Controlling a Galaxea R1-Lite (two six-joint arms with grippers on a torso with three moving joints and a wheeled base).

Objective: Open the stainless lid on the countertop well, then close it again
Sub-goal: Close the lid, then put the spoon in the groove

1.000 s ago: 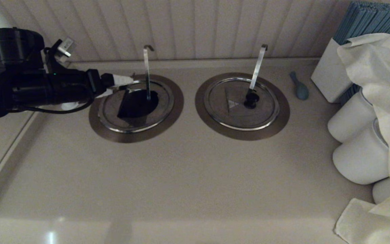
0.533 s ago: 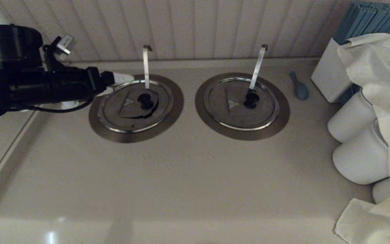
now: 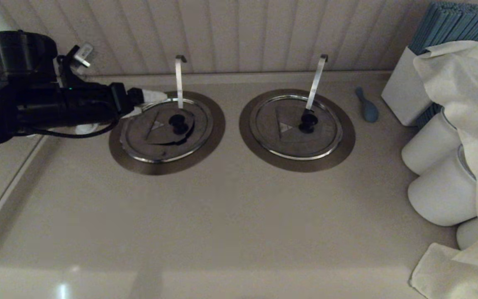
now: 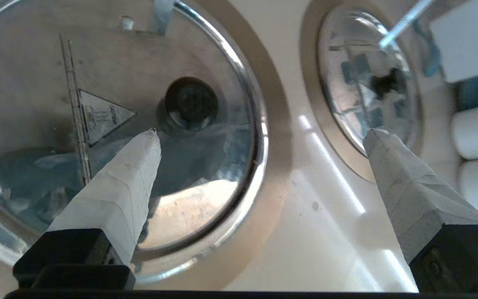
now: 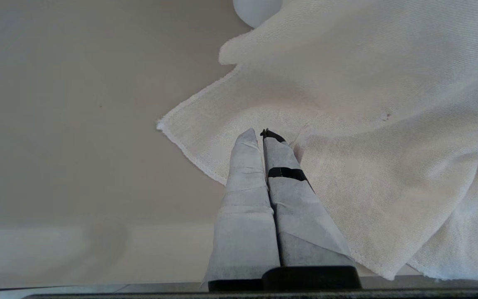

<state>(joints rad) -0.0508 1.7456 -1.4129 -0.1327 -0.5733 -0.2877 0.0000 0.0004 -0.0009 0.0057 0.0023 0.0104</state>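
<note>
The stainless lid (image 3: 156, 135) lies flat over the countertop well, whose wide brushed collar (image 3: 216, 135) rings it; the dark hole is hidden. Its black knob (image 3: 176, 121) and triangle mark (image 4: 104, 118) show, and the thin grey hooked rod (image 3: 179, 81) stands behind the knob. My left gripper (image 3: 152, 101) hovers over the lid's far-left rim, open, holding nothing. In the left wrist view the left gripper (image 4: 262, 133) has one fingertip (image 4: 145, 151) over the lid near the knob (image 4: 191, 101). My right gripper (image 5: 259, 135) is shut and empty above a cloth.
The twin lid (image 3: 288, 139) with its bright flat strip (image 3: 317, 79) sits to the right. Beyond it are a blue spoon-like thing (image 3: 367, 109), a white box of blue sticks (image 3: 405, 97), white jars (image 3: 428, 151) and a cream cloth (image 3: 463, 83). The panelled wall stands close behind.
A second ago the lid stood tilted up with the dark hole showing. It has since dropped flat over the well. My left gripper has barely moved.
</note>
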